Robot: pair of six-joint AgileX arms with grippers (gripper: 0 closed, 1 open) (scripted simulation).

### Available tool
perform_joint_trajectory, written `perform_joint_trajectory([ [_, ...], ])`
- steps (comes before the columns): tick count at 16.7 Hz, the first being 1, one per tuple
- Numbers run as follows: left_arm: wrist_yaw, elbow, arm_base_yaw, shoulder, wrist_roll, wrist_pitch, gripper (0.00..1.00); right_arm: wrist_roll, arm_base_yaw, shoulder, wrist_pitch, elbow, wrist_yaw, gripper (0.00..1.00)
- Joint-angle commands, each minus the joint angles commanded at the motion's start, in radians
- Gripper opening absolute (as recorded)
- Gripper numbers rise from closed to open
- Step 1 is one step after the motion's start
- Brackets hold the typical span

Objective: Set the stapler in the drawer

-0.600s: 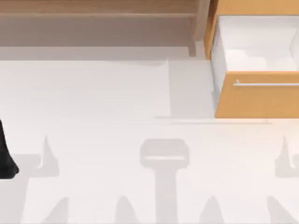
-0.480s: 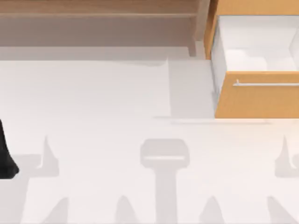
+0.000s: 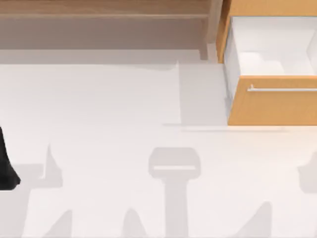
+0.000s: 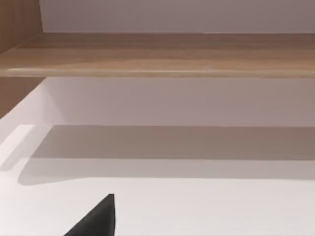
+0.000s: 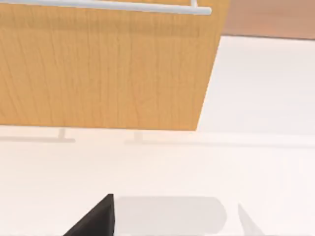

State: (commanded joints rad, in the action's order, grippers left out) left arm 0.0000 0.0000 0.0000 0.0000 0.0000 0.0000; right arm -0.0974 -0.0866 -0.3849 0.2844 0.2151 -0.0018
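From above, the drawer (image 3: 270, 104) stands pulled open at the table's (image 3: 109, 109) far right, its white inside bare behind the wooden front and silver bar handle (image 3: 282, 89). The long wooden shelf (image 3: 99, 7) runs along the back, and our left arm (image 3: 6, 163) sits at the left edge.

At the left wrist, a dark wedge of the left gripper (image 4: 96, 219) faces that shelf (image 4: 157, 54). We cannot tell how its jaws stand.

At the right wrist, the right gripper (image 5: 96, 219) hangs low near the drawer front (image 5: 103, 69), below the handle (image 5: 123, 6). We cannot tell its jaw state or load either.

We cannot tell where the stapler lies. We judge a good placement comes from above, clearing the front's top edge, then lowering close to the white floor before letting go.
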Motion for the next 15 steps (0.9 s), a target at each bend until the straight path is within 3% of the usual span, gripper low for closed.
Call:
perform_joint_trajectory([
  [8,0.000,0.000,0.000,0.000,0.000,0.000,1.00,-0.147,-0.131,-0.662,0.433,0.326,-0.003,1.00],
  [15,0.000,0.000,0.000,0.000,0.000,0.000,1.00,-0.213,-0.192,-0.948,0.629,0.475,-0.004,1.00],
])
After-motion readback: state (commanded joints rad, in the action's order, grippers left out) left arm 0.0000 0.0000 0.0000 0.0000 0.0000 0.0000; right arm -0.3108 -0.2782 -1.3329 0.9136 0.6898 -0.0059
